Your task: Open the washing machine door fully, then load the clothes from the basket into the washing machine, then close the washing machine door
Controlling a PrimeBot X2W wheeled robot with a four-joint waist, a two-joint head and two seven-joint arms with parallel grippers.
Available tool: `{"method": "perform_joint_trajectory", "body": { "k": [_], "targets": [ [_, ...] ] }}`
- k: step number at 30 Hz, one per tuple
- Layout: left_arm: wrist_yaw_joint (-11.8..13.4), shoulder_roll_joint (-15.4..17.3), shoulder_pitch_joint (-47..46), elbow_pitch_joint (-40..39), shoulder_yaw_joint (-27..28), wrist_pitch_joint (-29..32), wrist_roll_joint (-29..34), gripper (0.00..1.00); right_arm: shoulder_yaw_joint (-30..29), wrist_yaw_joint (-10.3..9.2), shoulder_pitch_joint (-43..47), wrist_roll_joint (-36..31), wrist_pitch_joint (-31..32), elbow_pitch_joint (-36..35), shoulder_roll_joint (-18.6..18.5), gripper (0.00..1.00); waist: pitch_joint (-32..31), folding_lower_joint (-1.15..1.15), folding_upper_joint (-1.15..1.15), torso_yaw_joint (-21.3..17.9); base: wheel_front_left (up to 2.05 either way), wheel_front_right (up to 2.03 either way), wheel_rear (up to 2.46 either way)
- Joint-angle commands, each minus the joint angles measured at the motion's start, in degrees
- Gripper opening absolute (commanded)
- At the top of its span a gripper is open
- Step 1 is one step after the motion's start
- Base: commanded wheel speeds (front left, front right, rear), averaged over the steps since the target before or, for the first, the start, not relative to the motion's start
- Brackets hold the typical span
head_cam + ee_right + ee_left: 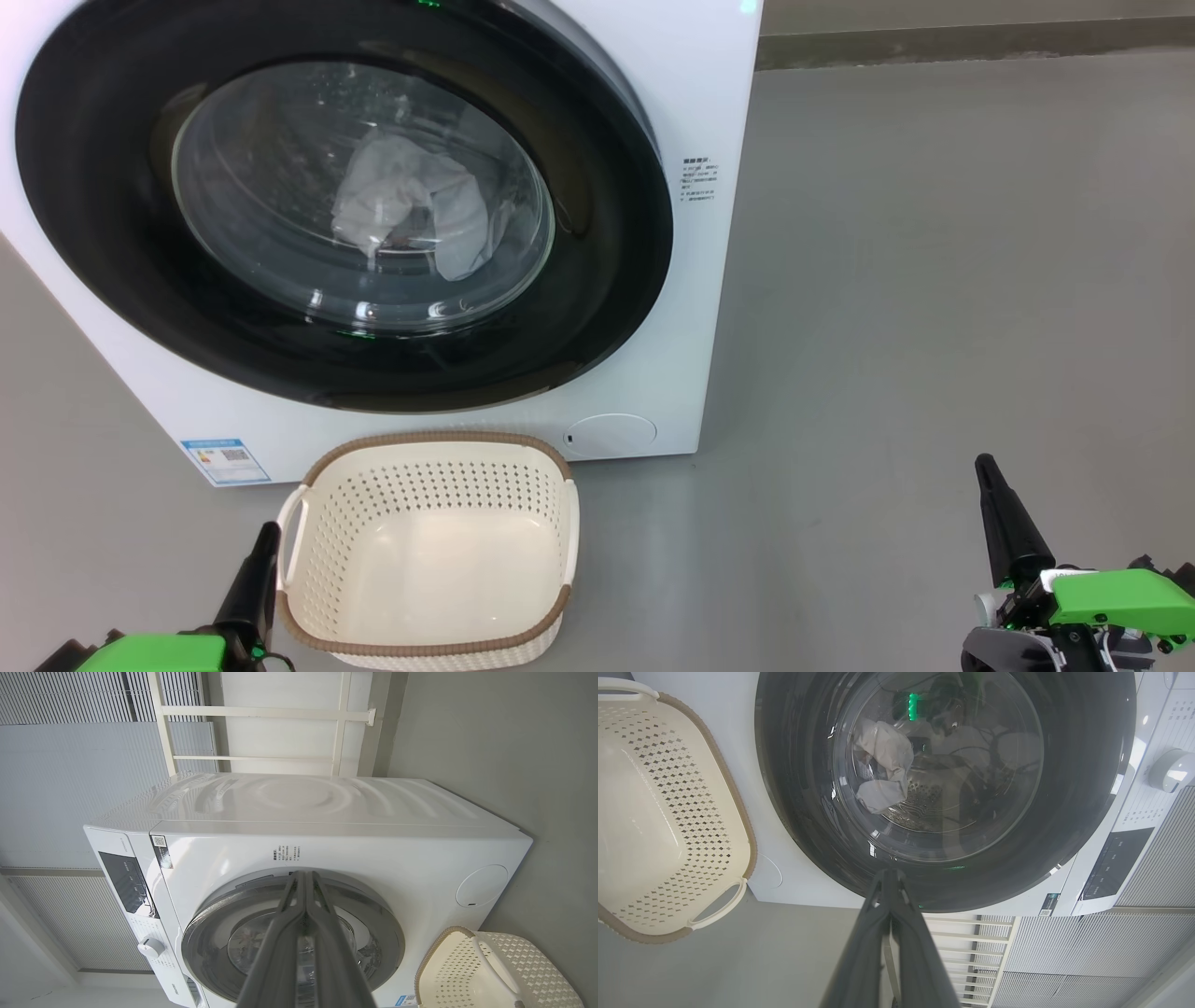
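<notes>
Clothes (411, 201) lie behind the closed washer door (602, 299), basket (439, 485) at six o'clock empty, so left claw (270, 532) and right claw (984, 464) sit pinched, empty.

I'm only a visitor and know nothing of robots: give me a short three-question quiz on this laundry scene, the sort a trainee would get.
1. True or false: the cream-white perforated plastic basket with the brown woven-look rim is empty.
2. The large round glossy black washing machine door with its clear glass window is: A) wide open; B) shut; C) taken off.
3. Where do the pale crumpled clothes lie?
Key: 1 true; 2 B; 3 inside the white boxy washing machine, behind the door's glass.
</notes>
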Motion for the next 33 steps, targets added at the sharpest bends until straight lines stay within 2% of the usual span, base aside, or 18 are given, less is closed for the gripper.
{"method": "perform_joint_trajectory", "body": {
  "k": [1,33],
  "targets": [
    [-0.17,0.74,-2.37,-1.68,1.97,0.36,-0.49,0.0,1.29,0.1,-0.37,0.22,0.45,-1.76,-0.16,0.0,0.0,0.0,0.0,0.0,0.0,0.0,0.0],
    [-0.17,0.74,-2.36,-1.68,1.96,0.35,-0.5,0.0,1.29,0.1,-0.37,0.22,0.45,-1.76,-0.16,0.0,0.0,0.0,0.0,0.0,0.0,0.0,0.0]
  ]
}}
